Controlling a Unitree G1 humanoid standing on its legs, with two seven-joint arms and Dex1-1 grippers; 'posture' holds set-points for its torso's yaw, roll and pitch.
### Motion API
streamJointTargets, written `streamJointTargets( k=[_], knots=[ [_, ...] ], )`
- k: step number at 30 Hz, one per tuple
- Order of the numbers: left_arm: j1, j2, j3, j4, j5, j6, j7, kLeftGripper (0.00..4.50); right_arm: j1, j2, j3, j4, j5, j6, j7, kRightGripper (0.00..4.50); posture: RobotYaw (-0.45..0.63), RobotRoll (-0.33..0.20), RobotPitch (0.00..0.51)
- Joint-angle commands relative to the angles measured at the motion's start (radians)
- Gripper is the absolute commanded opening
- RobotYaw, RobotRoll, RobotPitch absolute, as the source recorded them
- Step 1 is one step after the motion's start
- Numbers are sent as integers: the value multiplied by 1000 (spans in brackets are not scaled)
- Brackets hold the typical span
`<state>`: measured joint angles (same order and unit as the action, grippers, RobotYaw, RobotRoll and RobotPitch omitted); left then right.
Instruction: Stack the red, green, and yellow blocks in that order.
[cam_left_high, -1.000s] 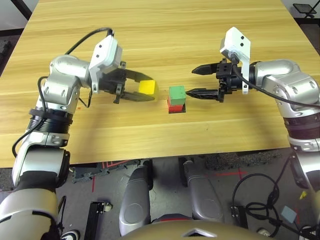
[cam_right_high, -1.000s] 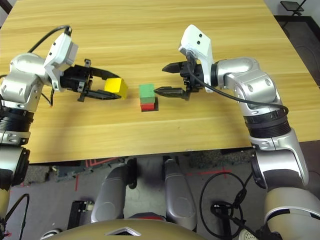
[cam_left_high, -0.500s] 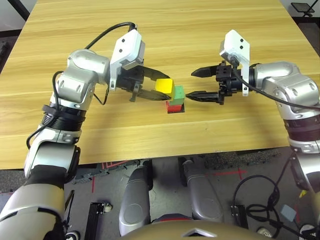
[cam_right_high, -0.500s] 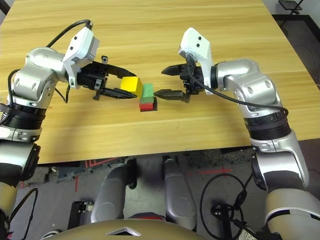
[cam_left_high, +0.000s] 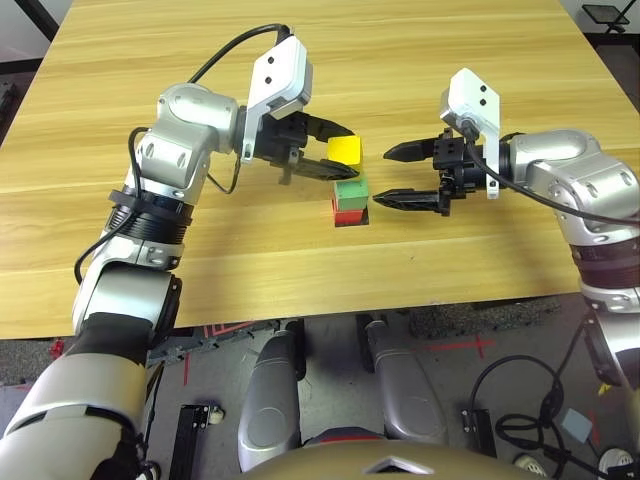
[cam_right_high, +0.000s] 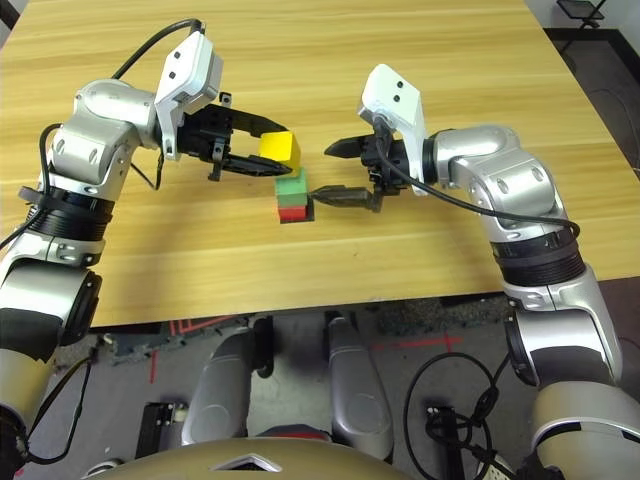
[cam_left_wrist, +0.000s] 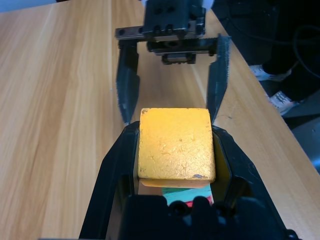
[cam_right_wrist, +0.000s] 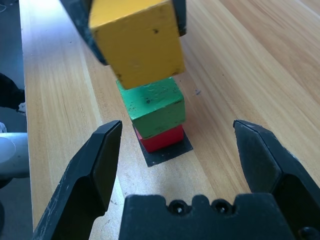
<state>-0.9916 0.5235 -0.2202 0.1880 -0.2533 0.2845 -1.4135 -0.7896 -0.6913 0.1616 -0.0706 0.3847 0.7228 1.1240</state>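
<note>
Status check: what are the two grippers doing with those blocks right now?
Left gripper shut on yellow block, above green block on red block. Right gripper open, beside stack. Nothing blocking.

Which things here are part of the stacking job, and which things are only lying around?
Part of the job:
- yellow block, held in left gripper
- green block, on red block
- right gripper, open

Lying around:
- black square patch under the stack
- table

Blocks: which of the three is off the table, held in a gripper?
The yellow block, held by the left gripper above the green block, which sits on the red block.
</note>
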Motion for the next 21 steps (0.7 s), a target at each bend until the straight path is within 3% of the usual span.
streamJointTargets(
  k=[1, 21],
  knots=[
    [22, 0, -15, -32, -14, 21, -8, 1997, 5, -5, -7, -6, -1, -8, -6, 4500, 157, 31, 245],
    [23, -50, -50, 56, 40, -60, 19, 1997, 14, -9, -15, -24, 12, 0, -23, 4500, 136, 24, 242]
  ],
)
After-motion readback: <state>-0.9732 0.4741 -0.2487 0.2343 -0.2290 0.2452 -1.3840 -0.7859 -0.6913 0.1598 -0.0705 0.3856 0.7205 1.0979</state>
